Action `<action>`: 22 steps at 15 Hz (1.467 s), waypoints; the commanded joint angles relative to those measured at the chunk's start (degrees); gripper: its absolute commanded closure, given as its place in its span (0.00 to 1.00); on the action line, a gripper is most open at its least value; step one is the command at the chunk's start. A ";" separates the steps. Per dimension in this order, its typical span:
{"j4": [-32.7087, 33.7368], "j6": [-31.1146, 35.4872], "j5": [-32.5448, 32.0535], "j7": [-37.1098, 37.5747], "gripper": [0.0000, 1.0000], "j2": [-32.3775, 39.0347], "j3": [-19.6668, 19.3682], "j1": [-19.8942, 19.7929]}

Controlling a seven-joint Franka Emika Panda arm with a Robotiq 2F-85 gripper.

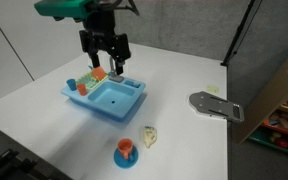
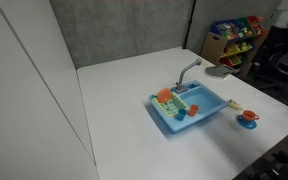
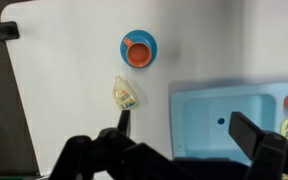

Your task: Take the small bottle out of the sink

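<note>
The small bottle (image 1: 150, 136) is pale yellow with a label and lies on the white table, outside the blue toy sink (image 1: 106, 97). In the wrist view the bottle (image 3: 125, 94) lies just beyond one fingertip, left of the sink's basin (image 3: 224, 110). My gripper (image 1: 105, 46) hangs above the sink's end nearest the bottle. Its fingers are spread wide with nothing between them (image 3: 189, 128). The sink also shows in an exterior view (image 2: 189, 107).
An orange cup on a blue saucer (image 1: 125, 152) stands near the bottle and shows in the wrist view (image 3: 138, 48). Small orange and red items (image 1: 96, 74) sit in the sink's side compartment. A flat grey object (image 1: 214, 105) lies on the table. Toy shelves (image 2: 234, 35) stand beyond the table.
</note>
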 commanded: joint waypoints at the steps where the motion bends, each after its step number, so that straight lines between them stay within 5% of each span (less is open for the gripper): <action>1: -0.23 -4.43 -0.68 0.09 0.00 -5.27 1.08 0.62; 22: 1.29 -19.90 6.56 -7.18 0.00 -25.42 2.54 4.52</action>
